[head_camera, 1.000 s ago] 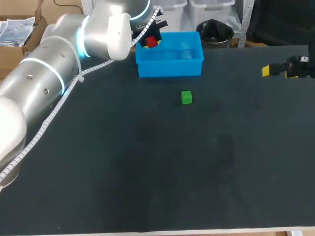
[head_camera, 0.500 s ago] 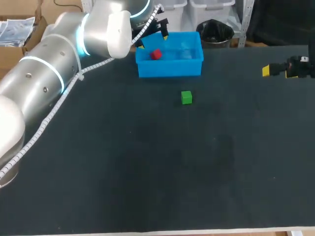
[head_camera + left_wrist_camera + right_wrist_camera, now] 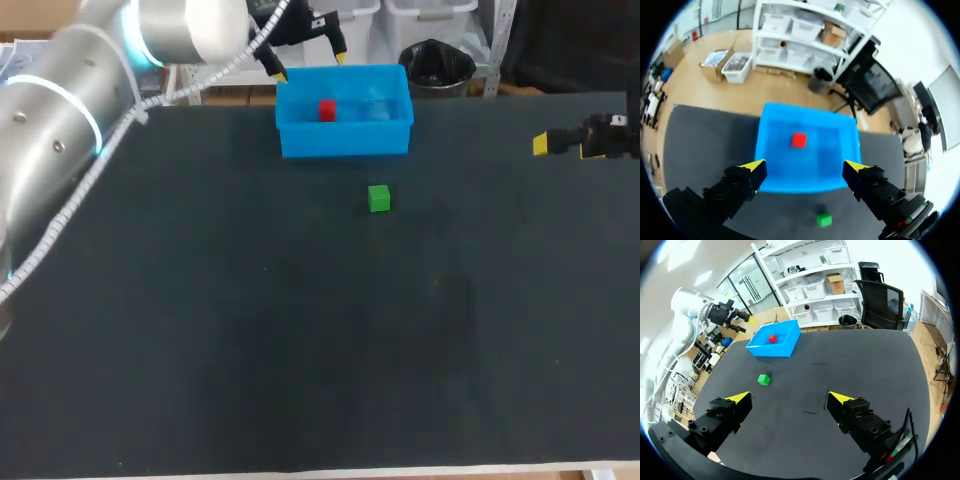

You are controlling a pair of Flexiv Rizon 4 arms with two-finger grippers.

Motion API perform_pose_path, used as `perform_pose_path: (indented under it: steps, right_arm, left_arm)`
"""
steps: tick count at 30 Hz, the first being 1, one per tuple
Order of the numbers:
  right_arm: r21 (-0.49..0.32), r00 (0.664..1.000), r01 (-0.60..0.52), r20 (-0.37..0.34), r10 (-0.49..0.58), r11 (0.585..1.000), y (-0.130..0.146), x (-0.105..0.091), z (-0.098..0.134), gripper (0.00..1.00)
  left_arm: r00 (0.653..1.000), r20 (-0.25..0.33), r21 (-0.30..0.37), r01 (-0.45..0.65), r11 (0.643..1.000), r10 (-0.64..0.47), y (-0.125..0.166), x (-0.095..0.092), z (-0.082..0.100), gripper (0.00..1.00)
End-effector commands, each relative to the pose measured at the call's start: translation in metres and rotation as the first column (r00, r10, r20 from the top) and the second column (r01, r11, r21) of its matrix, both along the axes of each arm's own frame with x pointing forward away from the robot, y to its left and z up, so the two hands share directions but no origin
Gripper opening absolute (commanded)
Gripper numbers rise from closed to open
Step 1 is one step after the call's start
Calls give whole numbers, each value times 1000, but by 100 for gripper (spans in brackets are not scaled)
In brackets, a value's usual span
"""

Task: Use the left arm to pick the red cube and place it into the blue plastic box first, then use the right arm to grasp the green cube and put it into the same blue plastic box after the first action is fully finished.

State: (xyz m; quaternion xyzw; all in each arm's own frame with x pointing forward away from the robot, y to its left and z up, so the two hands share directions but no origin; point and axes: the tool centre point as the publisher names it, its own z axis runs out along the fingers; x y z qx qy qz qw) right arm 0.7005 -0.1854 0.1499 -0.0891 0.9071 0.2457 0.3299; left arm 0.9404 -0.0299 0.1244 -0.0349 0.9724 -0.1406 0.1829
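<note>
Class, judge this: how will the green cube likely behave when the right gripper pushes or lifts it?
The green cube sits flat on the table, so it probably slides rather than rolls if nudged. Its flat opposite faces should suit the open right gripper. Compared with the blue box it looks small, so likely light; stiffness cannot be told.

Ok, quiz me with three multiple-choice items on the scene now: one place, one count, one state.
1. The red cube is: A on the table; B inside the blue box; C held in the left claw.
2. Cubes on the bare table: A none; B one; C two.
3. The left claw is: A shut on the red cube; B shut on the green cube; C open and empty.
Answers: 1 B, it rests on the box floor. 2 B, only the green cube sits outside. 3 C, its yellow tips stand apart, nothing between.
</note>
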Motion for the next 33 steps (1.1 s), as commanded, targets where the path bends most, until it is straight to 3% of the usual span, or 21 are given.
perform_pose_path:
  steps: [1, 2, 20, 24, 26, 27, 33]
  right_arm:
    - [-1, 1000, 0, 0, 0, 1000, 0, 0, 0, 100]
    - [-1, 1000, 0, 0, 0, 1000, 0, 0, 0, 100]
    - [-1, 1000, 0, 0, 0, 1000, 0, 0, 0, 100]
    - [-1, 1000, 0, 0, 0, 1000, 0, 0, 0, 100]
    - [-1, 1000, 0, 0, 0, 1000, 0, 0, 0, 100]
    - [-1, 1000, 0, 0, 0, 1000, 0, 0, 0, 100]
    - [-1, 1000, 0, 0, 0, 1000, 0, 0, 0, 100]
  left_arm:
    - [988, -154, 63, 21, 998, -11, 6, -25, 20, 100]
    - [980, -199, 87, 21, 996, -3, 5, -30, 18, 100]
    - [980, -199, 87, 21, 996, -3, 5, -30, 18, 100]
    - [991, 0, 32, 130, 991, -130, 3, -43, 16, 100]
    - [979, 84, -25, 190, 981, -187, 6, -47, 18, 100]
    - [972, 136, -13, 193, 981, -190, 9, -48, 18, 100]
    - [925, 286, -40, 273, 961, -251, 24, -60, 22, 100]
